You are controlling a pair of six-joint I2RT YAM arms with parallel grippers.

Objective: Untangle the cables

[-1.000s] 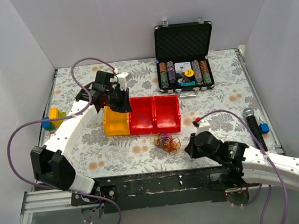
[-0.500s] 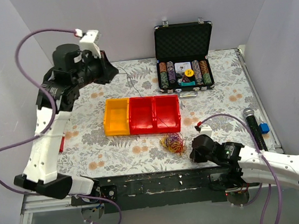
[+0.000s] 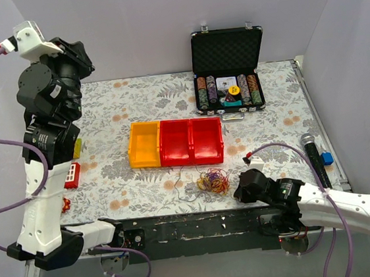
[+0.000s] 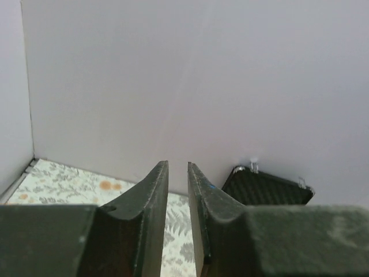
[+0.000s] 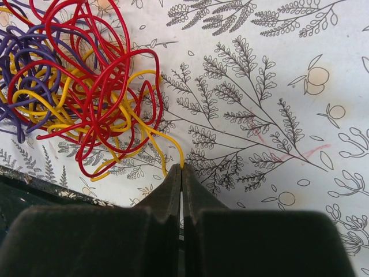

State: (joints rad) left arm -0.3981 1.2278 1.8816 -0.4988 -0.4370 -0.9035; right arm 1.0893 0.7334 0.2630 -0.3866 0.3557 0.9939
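Observation:
The cables (image 3: 212, 180) are a fist-sized snarl of red, yellow and purple loops near the table's front edge, below the red bins. The snarl fills the upper left of the right wrist view (image 5: 75, 75). My right gripper (image 3: 239, 189) sits just right of the snarl, shut on a yellow cable end (image 5: 173, 144) at its tips (image 5: 182, 168). A thin dark strand (image 3: 178, 177) lies loose on the table left of the snarl. My left gripper (image 3: 80, 55) is raised high at the back left, facing the back wall. Its jaws (image 4: 177, 173) stand slightly apart with nothing between them.
A yellow bin (image 3: 144, 145) and two red bins (image 3: 192, 141) stand mid-table. An open case of poker chips (image 3: 229, 74) stands at the back. A microphone (image 3: 312, 155) lies at the right edge. Small toy blocks (image 3: 72, 175) lie at the left edge.
My left arm swung up and left from the bins to high at the back left. The thin dark strand it trailed now lies on the table. The snarl shifted slightly toward the front.

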